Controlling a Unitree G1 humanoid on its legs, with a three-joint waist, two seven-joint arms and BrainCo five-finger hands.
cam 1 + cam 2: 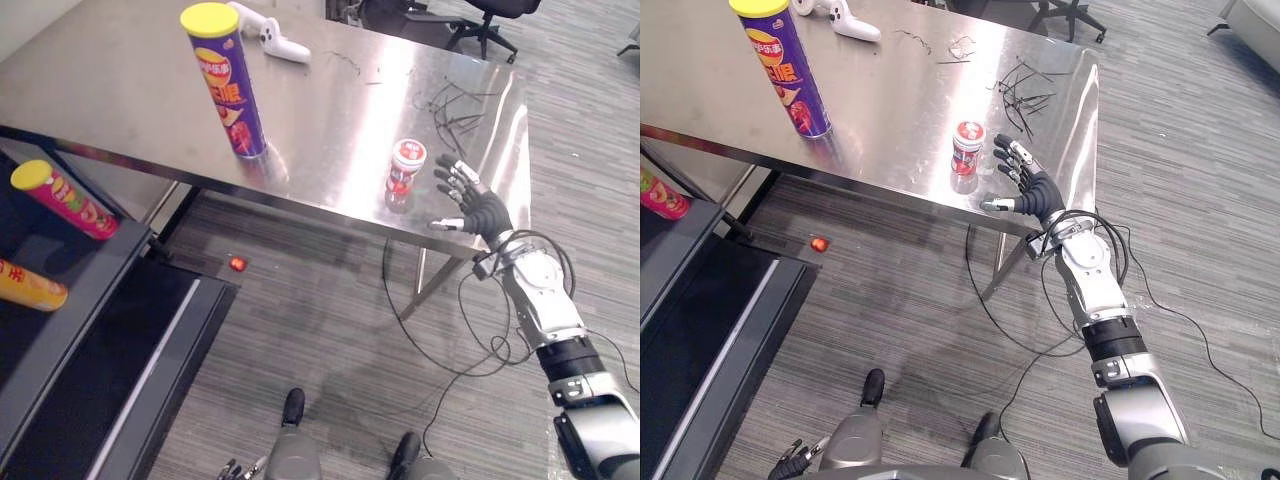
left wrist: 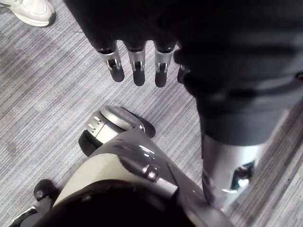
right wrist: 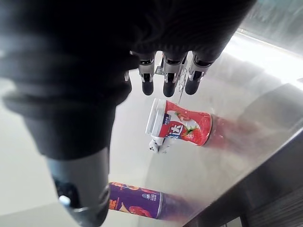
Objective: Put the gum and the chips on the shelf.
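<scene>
A red gum bottle [image 1: 406,172] with a white lid stands upright near the front right edge of the steel table [image 1: 120,90]. My right hand [image 1: 478,205] is open just to its right, fingers spread, not touching it; the right wrist view shows the gum bottle [image 3: 180,127] past the fingertips [image 3: 169,87]. A tall purple chips can [image 1: 228,85] with a yellow lid stands upright further left on the table. The black shelf [image 1: 100,330] is low at the left. My left hand [image 2: 137,66] hangs open by my side above the floor.
A pink chips can [image 1: 65,200] and an orange can [image 1: 30,285] stand on the shelf. A white controller [image 1: 270,35] and loose black wires [image 1: 455,105] lie on the table's far part. A small red object [image 1: 238,264] is on the carpet. A person's white shoe [image 2: 28,9] stands nearby.
</scene>
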